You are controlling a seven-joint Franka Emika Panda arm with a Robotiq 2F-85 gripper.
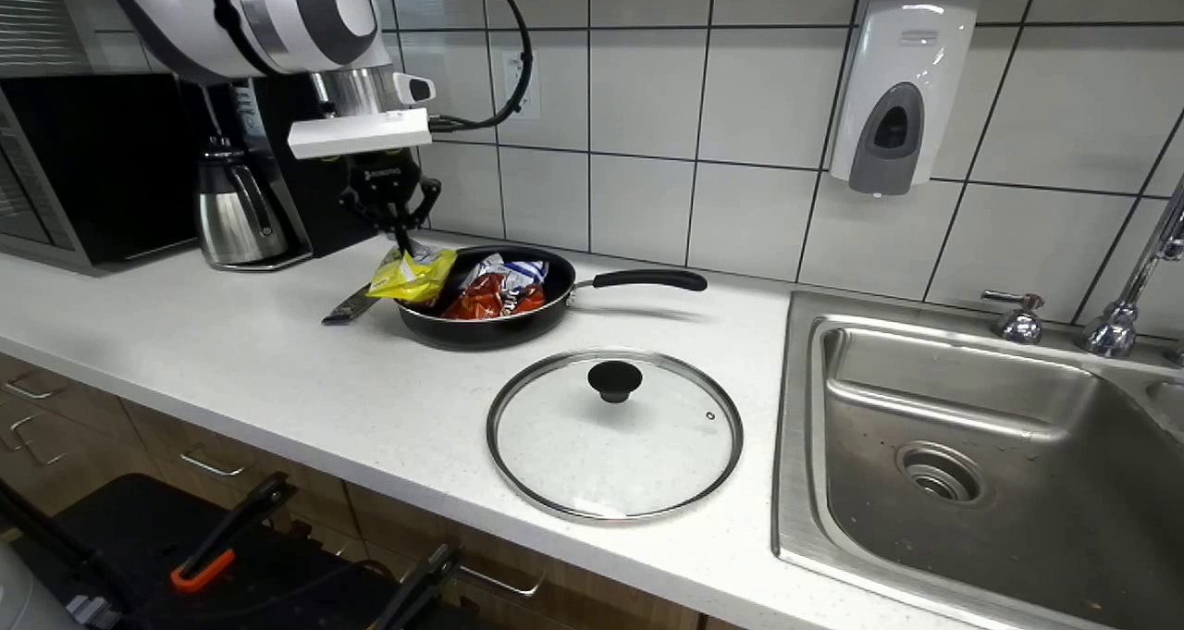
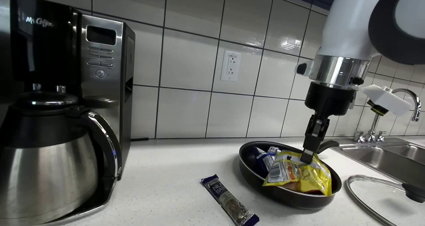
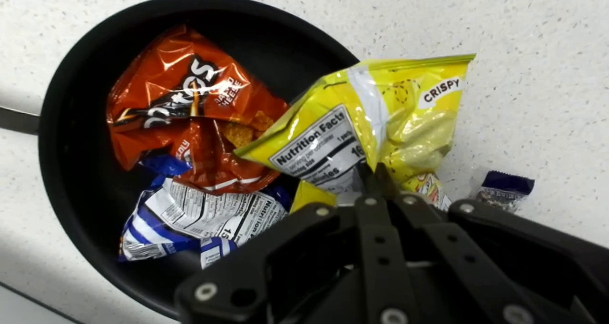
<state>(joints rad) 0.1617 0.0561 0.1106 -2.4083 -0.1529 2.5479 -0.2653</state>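
A long white speckled table (image 1: 231,352) bears a rectangular stainless-steel sink (image 1: 879,482) set into its surface. A black-and-silver coffee maker (image 2: 101,93) with a steel carafe (image 2: 46,179) stands well apart from the sink. Between the two, a round black frying pan (image 1: 481,332) with a long black handle (image 1: 650,279) sits level, and just beside it lies a round clear-glass lid (image 1: 615,459) with a black knob (image 1: 615,377). A crinkled yellow plastic snack bag (image 3: 371,124) hangs tilted over the pan's edge, on the side away from the handle; whether it touches that edge I cannot tell. A crumpled red Doritos bag (image 3: 181,100) and a blue-and-white foil bag (image 3: 190,210) lie inside the pan, overlapping. A slim, navy-ended snack bar (image 2: 229,199) rests on the table just beside the pan. The black fingers (image 2: 307,156) are clenched on the yellow bag from above
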